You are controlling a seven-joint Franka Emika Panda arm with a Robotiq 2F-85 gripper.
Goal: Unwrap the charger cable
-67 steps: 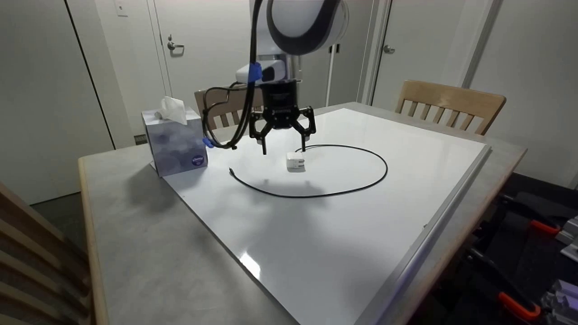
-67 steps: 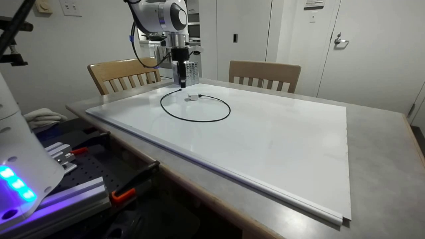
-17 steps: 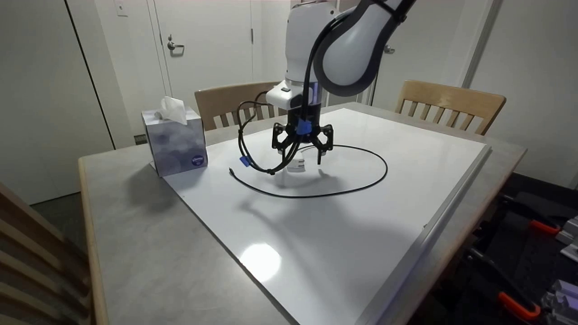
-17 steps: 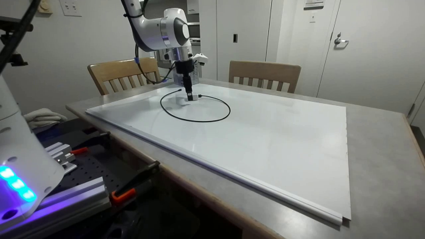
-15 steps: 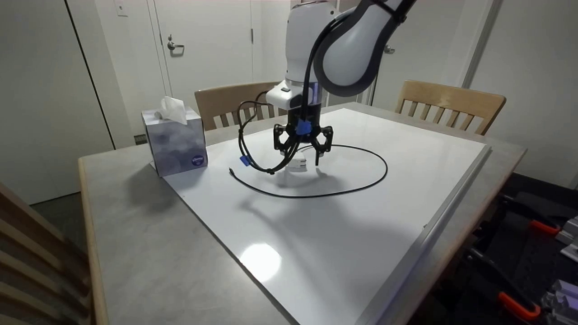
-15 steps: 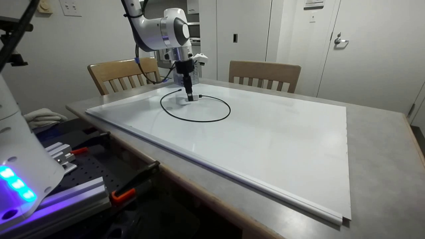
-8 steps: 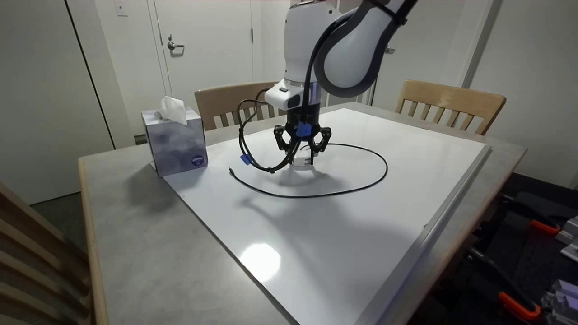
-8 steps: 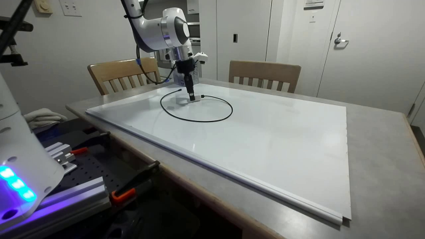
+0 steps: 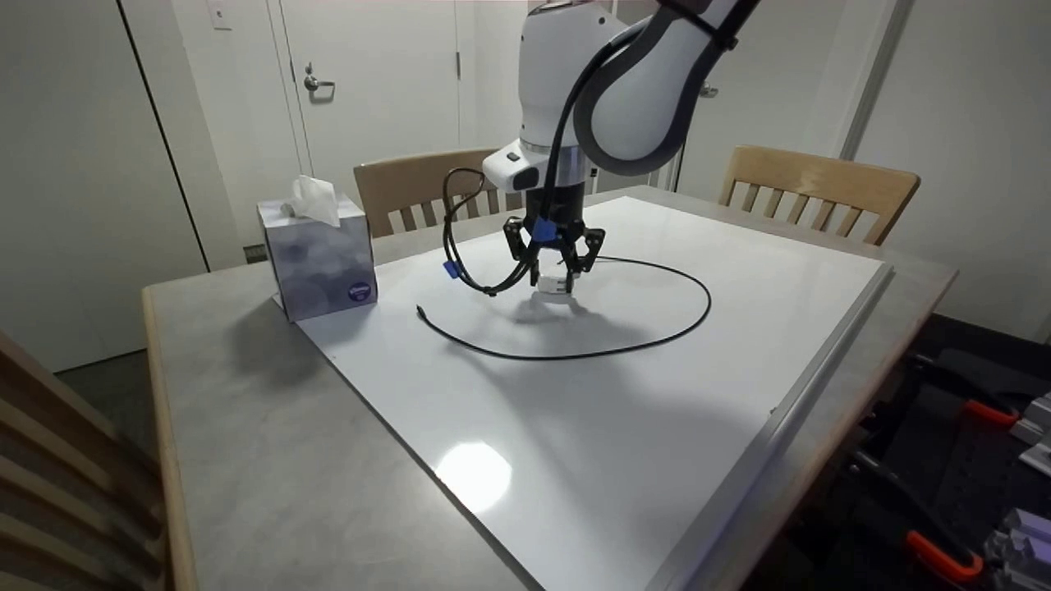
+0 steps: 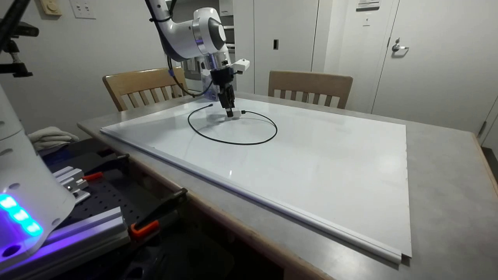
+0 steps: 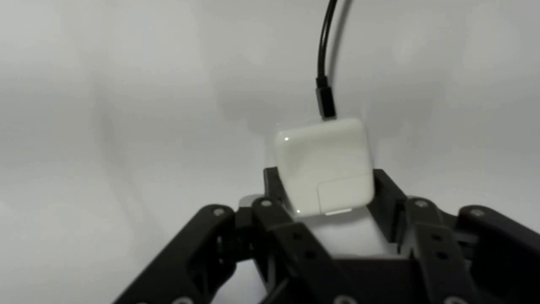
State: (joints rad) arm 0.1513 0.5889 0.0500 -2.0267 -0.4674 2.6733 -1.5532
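Observation:
In the wrist view the white cube plug of the charger cable sits slightly skewed between my gripper's black fingers, which press on its two sides. My gripper is shut on this plug, low over the white board; whether the plug touches the board I cannot tell. The thin black cord leaves the plug's far side. In both exterior views the cord lies in one wide open loop, and its free end rests toward the tissue box. My gripper leans a little.
A blue-purple tissue box stands at the board's corner. A raised rail runs along one long edge of the whiteboard. Wooden chairs stand round the table, and orange-handled clamps sit at its edge beside the robot base.
The jaws have closed in on the plug. Gripper and plug have shifted together, rightward in both exterior views, and the gripper has tilted. The cord's loop has widened slightly; its free end stayed put.

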